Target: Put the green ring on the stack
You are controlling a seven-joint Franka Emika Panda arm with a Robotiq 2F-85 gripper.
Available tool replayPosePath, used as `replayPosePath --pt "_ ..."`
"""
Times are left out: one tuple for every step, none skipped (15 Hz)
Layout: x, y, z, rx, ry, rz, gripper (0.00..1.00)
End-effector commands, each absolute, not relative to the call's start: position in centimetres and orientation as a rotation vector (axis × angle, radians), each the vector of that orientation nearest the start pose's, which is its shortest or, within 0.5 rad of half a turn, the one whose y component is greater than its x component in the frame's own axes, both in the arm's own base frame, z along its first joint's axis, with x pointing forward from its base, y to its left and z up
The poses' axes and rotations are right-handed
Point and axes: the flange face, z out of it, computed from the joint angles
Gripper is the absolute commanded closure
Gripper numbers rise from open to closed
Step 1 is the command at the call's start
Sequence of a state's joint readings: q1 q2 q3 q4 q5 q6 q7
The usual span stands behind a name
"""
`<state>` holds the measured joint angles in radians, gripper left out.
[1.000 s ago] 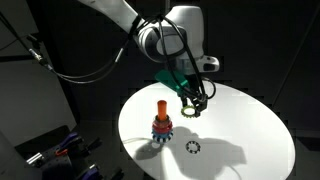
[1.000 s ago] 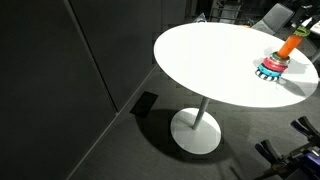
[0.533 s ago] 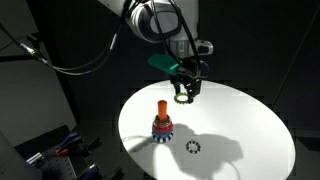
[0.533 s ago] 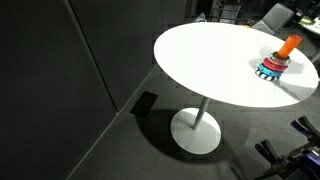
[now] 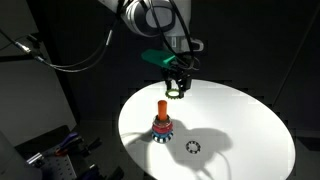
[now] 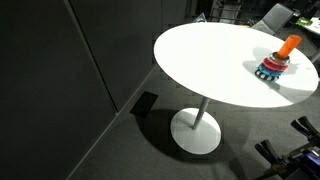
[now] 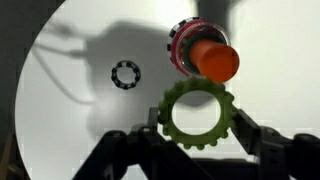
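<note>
Wrist view looked straight down past the gripper [image 7: 198,132], whose two dark fingers [image 7: 245,128] pressed against opposite sides of the green ring [image 7: 166,115]. The ring was a flat, matte, light olive-green piece with a round hole in the middle and short blunt teeth around its outer edge, like a gear. It was held clear of the worktop [image 7: 60,110], a smooth white round surface crossed by soft grey shadows. Just above the ring in this view stood the stack [image 7: 208,58]: a glossy orange cylindrical peg with a flat top, seen from overhead, with a red toothed ring around its foot. The green ring's edge sat close beside the peg's top, not around it. A small dark toothed ring [image 7: 115,74] lay flat on the white surface, well apart from the stack.

In an exterior view the arm [image 5: 150,15], white with black joints, reached down from above. The gripper [image 5: 177,88] held the green ring [image 5: 177,95] in the air, higher than the peg and off to one side of the stack [image 5: 162,120].

In an exterior view the stack [image 6: 277,60] stood near the rim of the worktop [image 6: 210,60], red and blue toothed rings at its base. The worktop rested on a single white pedestal [image 6: 197,128] with a round foot.
</note>
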<state>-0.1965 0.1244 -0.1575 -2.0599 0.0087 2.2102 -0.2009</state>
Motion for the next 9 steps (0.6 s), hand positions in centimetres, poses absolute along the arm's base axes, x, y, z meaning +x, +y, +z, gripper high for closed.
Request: replayPosePath --pt "53.6 -18.1 37.9 -3.151 0.188 -0.007 0.51" --pt "53.6 -17.7 37.7 -3.151 0.176 0.001 0.51" --pt "53.6 -17.2 37.5 -3.15 0.164 0.008 0.51" --pt "53.5 -16.9 37.3 -3.15 0.153 0.015 0.51" --pt "53.4 -16.6 37.1 -3.15 0.143 0.023 0.51" --pt "53.3 -16.3 36.8 -3.151 0.138 0.031 0.51" --pt "53.1 -16.2 36.6 -3.155 0.134 0.042 0.51" --pt "53.0 -16.1 36.3 -3.159 0.133 0.051 0.51" --pt "52.8 -16.1 36.0 -3.163 0.129 0.063 0.51"
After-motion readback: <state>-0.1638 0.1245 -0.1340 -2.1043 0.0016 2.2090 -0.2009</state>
